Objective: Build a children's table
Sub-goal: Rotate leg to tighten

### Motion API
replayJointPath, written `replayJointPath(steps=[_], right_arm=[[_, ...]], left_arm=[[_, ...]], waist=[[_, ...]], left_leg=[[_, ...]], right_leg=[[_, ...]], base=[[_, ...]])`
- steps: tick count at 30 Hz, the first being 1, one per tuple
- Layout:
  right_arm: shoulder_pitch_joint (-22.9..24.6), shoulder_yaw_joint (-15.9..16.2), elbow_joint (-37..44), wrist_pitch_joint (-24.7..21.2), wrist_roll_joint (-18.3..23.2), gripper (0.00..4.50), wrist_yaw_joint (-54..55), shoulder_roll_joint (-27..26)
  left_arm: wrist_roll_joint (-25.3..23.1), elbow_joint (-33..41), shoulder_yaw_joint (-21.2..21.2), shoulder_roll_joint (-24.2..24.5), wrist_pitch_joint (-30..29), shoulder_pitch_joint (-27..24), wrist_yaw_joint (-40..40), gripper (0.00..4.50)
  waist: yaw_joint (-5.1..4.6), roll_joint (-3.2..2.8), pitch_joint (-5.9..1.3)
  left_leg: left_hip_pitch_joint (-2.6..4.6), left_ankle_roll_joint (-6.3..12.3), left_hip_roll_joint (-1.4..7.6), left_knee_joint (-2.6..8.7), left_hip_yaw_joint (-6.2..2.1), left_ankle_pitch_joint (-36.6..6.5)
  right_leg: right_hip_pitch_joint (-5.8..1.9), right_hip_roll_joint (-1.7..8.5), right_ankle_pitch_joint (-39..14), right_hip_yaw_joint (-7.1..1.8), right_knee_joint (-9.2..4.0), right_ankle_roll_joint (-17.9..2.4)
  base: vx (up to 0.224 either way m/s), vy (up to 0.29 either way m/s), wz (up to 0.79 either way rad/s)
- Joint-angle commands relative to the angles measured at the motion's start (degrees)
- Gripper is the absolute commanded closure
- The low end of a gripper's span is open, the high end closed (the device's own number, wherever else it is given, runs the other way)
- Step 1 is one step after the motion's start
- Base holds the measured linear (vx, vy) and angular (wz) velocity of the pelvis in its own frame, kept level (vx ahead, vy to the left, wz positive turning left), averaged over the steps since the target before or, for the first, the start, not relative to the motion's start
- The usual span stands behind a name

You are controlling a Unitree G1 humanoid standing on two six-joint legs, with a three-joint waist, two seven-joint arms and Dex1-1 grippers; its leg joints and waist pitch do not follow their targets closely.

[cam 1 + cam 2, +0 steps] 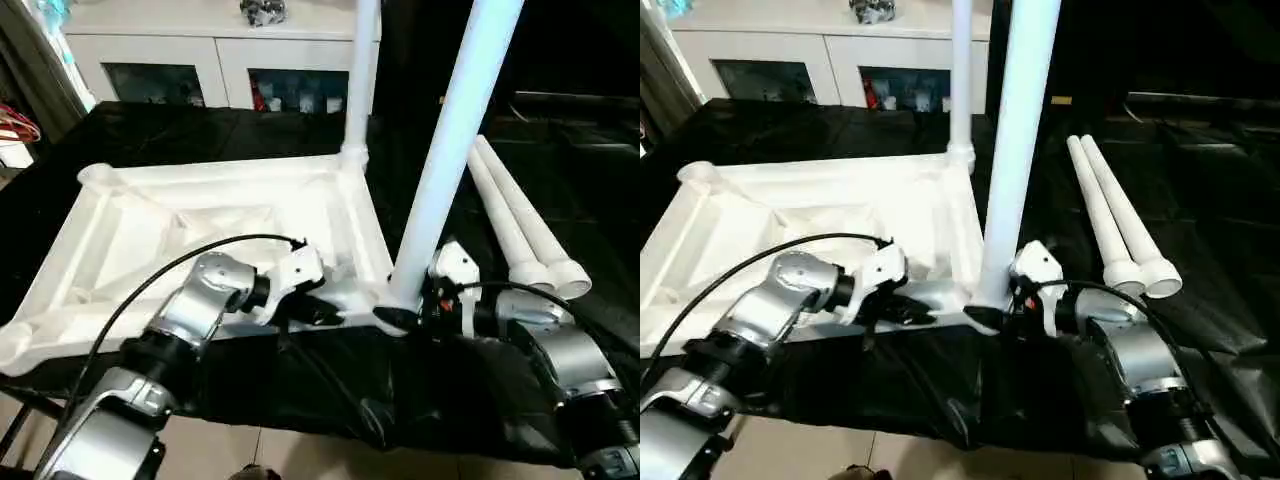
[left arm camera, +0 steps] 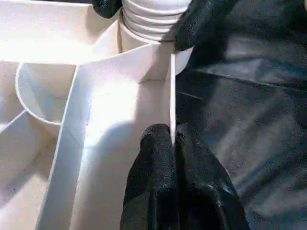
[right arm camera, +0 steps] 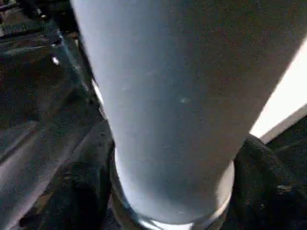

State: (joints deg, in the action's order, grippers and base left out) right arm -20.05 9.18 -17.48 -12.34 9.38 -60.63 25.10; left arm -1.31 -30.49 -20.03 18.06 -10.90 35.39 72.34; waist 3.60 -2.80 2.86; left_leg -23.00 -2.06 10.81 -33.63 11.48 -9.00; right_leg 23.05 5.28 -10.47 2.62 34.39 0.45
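Second leg going into the near right socket.

Our left gripper (image 1: 318, 303) pinches the rim of the upturned top (image 1: 130, 215), lying at centre left on the black cloth. At five o'clock of the top, our right gripper (image 1: 425, 300) clasps the leg (image 1: 445, 150) near its base. Two spare legs (image 1: 520, 225) lie further right. Next, we judge, comes twisting it home.

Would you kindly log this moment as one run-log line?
left gripper: shut on tabletop rim | right gripper: around near leg base at corner socket | far leg: upright | spare legs: lying on cloth
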Motion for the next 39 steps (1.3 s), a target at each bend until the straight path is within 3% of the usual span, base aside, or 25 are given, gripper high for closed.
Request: replayJointPath(steps=[1,8,10,13,17,23,24,27,30,33,37,39], right_arm=[[0.5,2.5,1.6,-0.6,0.5,1.61,-1.7,-0.7],[1.3,2.2,2.4,-1.6,1.1,1.76,-0.1,-2.5],[1.0,0.7,0.7,-0.5,0.6,1.76,4.2,-4.8],[-1.6,-2.8,-6.6,1.4,-2.8,1.76,19.4,-10.5],[-4.2,-5.6,-12.1,0.1,-3.9,1.77,31.0,-15.1],[-8.7,-11.6,-19.7,0.5,-2.7,1.77,45.3,-20.9],[-9.1,-12.0,-20.3,1.0,-2.8,1.21,45.5,-21.5],[-9.9,-12.3,-21.4,2.0,-3.1,1.05,46.3,-22.1],[-10.1,-11.7,-21.6,3.2,-4.4,0.67,47.4,-22.1],[-9.7,-11.4,-20.6,5.7,-6.3,0.67,49.7,-21.3],[-6.2,-14.3,-12.0,5.2,-4.9,0.67,50.5,-19.9],[-3.9,-15.2,-7.2,3.9,-3.8,0.63,49.8,-19.1]], left_arm=[[1.8,2.4,-1.6,-1.0,-0.2,0.1,2.2,4.5],[1.1,2.3,-1.2,-1.4,0.3,0.0,0.9,4.5],[0.3,0.6,-0.3,-2.9,0.5,0.8,-3.0,4.5],[-2.1,-4.5,1.7,-6.7,-0.9,3.7,-14.1,4.5],[-3.1,-9.1,3.7,-10.4,-2.4,6.7,-23.6,4.5],[-3.0,-14.2,6.0,-15.7,-1.4,10.2,-33.2,4.5],[-3.0,-14.7,6.1,-16.2,-0.8,10.4,-33.0,4.5],[-3.1,-15.6,5.5,-17.0,1.2,10.5,-32.0,4.5],[-2.9,-16.1,4.5,-17.3,3.6,10.3,-30.2,4.5],[-2.5,-16.6,4.3,-17.7,5.7,10.1,-29.4,4.5],[-2.7,-17.8,5.7,-18.5,7.7,10.1,-33.1,4.5],[-2.1,-17.9,7.0,-18.6,7.6,10.2,-34.9,4.06]], waist=[[-0.04,0.31,-3.82],[-0.08,0.26,-3.87],[-0.22,0.23,-3.76],[-0.81,0.33,-3.7],[-1.25,0.47,-3.44],[-1.47,0.38,-3.74],[-1.28,0.37,-3.79],[-1.32,0.4,-3.98],[-1.3,0.31,-4.04],[-1.22,0.68,-3.98],[-0.37,0.76,-3.87],[-0.09,0.68,-3.94]], left_leg=[[1.73,2.34,2.38,4.07,-1.15,-16.4],[1.85,2.19,2.34,4.0,-1.14,-16.5],[1.89,1.63,2.29,4.05,-1.14,-17.3],[2.06,-0.24,1.98,4.14,-1.24,-19.0],[2.16,-1.11,1.8,4.26,-1.52,-21.5],[2.11,-0.62,1.69,4.22,-1.49,-20.7],[2.12,-0.38,1.73,4.22,-1.49,-20.2],[1.58,0.95,1.7,4.14,-1.46,-17.8],[1.61,1.81,1.67,3.99,-1.29,-16.5],[1.63,2.03,1.74,3.99,-1.22,-16.3],[1.79,2.39,1.85,4.07,-1.14,-16.0],[1.77,2.56,1.95,4.16,-1.23,-15.6]], right_leg=[[-2.34,2.7,-10.3,-1.67,-3.98,-14.7],[-2.3,2.68,-10.1,-1.65,-4.01,-14.9],[-2.12,2.73,-11.5,-1.71,-4.19,-14.6],[-1.82,2.78,-15.9,-1.64,-4.55,-13.5],[-1.7,2.85,-21.9,-1.58,-5.36,-11.0],[-1.58,2.68,-18.8,-1.57,-5.33,-11.1],[-1.7,2.71,-17.9,-1.56,-5.33,-11.1],[-2.2,2.79,-13.9,-1.53,-4.92,-11.6],[-2.2,2.72,-12.1,-1.54,-4.83,-12.3],[-2.18,2.83,-13.2,-1.52,-4.91,-12.3],[-2.16,2.78,-15.4,-1.7,-5.14,-10.6],[-2.15,2.79,-14.5,-1.71,-5.02,-10.5]], base=[[0.0,0.0,0.0],[0.0,0.0,0.0],[0.0,0.0,0.0],[0.0,0.0,0.0],[0.0,0.0,0.0],[0.0,0.0,0.0],[0.0,0.0,0.0],[0.0,0.0,0.0],[0.0,0.0,0.0],[0.0,0.0,0.0],[0.0,0.0,0.0],[0.0,0.0,0.0]])
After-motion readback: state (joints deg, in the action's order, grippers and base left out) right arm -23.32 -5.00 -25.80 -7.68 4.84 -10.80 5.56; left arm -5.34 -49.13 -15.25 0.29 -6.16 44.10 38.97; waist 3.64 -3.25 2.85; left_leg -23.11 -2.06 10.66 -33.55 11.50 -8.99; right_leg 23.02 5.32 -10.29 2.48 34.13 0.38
